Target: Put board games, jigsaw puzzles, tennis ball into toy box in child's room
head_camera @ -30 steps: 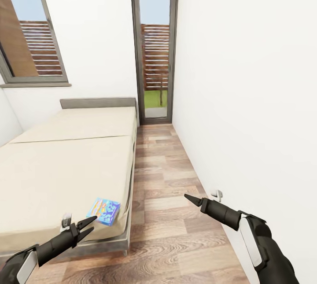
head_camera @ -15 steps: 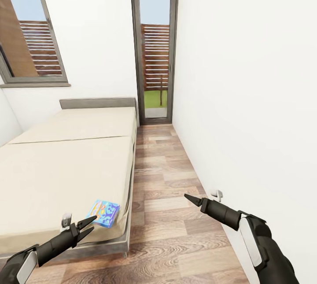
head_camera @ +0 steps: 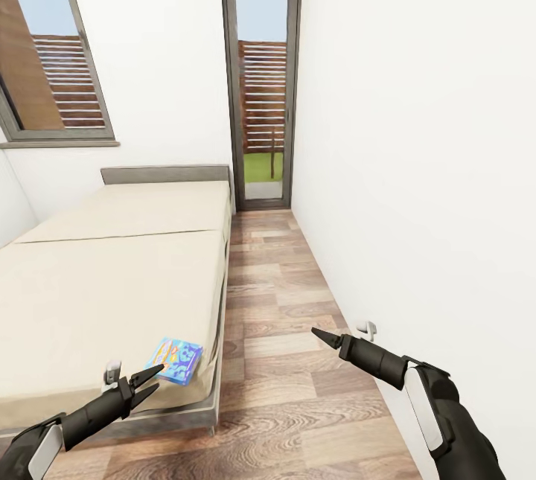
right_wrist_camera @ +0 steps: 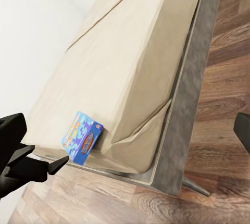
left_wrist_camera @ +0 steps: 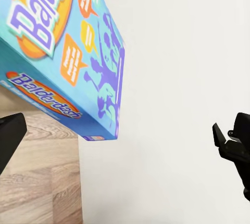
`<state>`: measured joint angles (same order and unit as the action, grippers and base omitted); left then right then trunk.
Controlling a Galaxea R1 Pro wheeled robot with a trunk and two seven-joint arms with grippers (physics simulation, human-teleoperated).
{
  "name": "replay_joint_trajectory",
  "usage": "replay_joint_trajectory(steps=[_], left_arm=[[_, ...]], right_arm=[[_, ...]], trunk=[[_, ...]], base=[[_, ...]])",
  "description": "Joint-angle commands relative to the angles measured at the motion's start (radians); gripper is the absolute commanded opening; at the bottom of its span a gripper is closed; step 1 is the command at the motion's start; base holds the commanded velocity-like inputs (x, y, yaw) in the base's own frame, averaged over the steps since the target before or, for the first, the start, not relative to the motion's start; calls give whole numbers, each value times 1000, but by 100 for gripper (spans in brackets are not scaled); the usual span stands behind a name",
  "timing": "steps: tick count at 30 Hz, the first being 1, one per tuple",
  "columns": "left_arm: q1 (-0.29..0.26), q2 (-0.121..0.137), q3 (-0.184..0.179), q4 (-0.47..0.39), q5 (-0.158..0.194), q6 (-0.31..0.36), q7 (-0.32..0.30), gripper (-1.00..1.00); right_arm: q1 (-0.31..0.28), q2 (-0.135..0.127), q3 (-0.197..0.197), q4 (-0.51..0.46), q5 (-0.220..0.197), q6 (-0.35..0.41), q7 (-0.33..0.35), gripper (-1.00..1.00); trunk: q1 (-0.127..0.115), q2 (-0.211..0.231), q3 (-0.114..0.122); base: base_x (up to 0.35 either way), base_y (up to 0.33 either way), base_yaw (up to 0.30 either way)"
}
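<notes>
Spreading wide, the left gripper's (head_camera: 152, 379) black fingers hover just short of the small blue board game box with purple lettering (head_camera: 176, 359), lying flat at the near corner of the beige-covered bed (head_camera: 104, 279). Best to straddle its edges squarely. The right gripper (head_camera: 320, 335) hangs over the wood floor, fingers seemingly together.

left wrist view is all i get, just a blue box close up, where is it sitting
Observer: The blue board game lies flat on the bed, at the near corner by the floor-side edge.
Operator: is my left gripper on it
Observer: No. The left gripper is open, just short of the box, not touching.
Operator: and the right one
Observer: The right gripper hangs over the wood floor between bed and wall, holding nothing; open or shut is unclear.
</notes>
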<state>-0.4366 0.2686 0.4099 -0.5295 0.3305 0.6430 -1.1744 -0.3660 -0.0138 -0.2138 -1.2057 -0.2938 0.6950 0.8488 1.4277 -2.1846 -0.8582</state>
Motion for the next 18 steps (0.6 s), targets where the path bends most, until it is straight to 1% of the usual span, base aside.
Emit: replay_joint_trajectory(steps=[1, 14, 18], left_arm=[[-1, 0, 1, 0, 2, 9, -2, 100], [-1, 0, 1, 0, 2, 10, -2, 100], [-1, 0, 1, 0, 2, 11, -1, 100]], right_arm=[[-1, 0, -1, 0, -4, 6, 1, 100], [-1, -1, -1, 0, -4, 6, 2, 100], [-1, 0, -1, 1, -4, 6, 4, 100]], trunk=[[0, 0, -1], [0, 0, -1], [15, -28, -13]], base=[[0, 0, 0], [0, 0, 0], [0, 0, 0]])
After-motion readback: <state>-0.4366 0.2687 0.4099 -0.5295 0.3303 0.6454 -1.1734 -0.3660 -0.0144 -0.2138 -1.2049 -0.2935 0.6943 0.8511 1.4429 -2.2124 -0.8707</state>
